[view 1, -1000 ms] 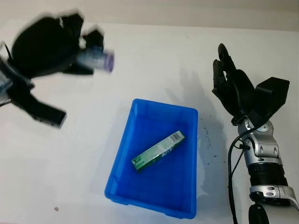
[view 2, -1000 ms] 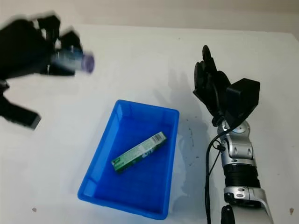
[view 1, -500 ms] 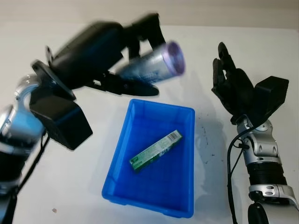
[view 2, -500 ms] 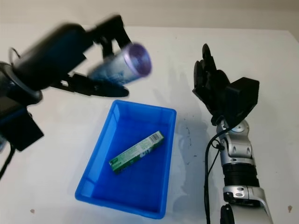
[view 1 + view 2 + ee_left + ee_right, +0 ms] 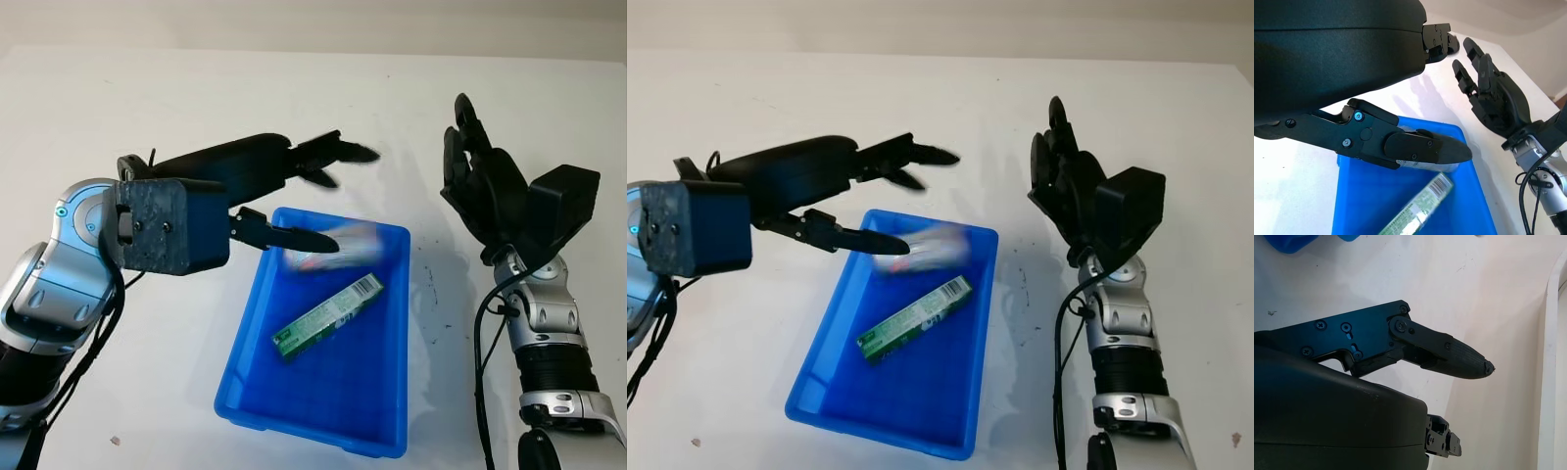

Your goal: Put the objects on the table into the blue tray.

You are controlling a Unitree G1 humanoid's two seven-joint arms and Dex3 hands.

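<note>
Blue tray (image 5: 257,323) sits on the white table (image 5: 294,108), holding a green box (image 5: 329,315) lying diagonally at its middle and a blurred silver can (image 5: 333,245) at its far end. Left hand (image 5: 304,196) is open above that far end. Right hand (image 5: 480,181) is open, just right of the tray.

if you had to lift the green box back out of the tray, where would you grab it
Grip the green box across its two long sides near mid-length, coming straight down from above. It lies flat and diagonal on the floor of the blue tray, with bare floor along both long sides, so fingers could probably drop in there. The left hand, open above the tray's far end, is nearest.
</note>
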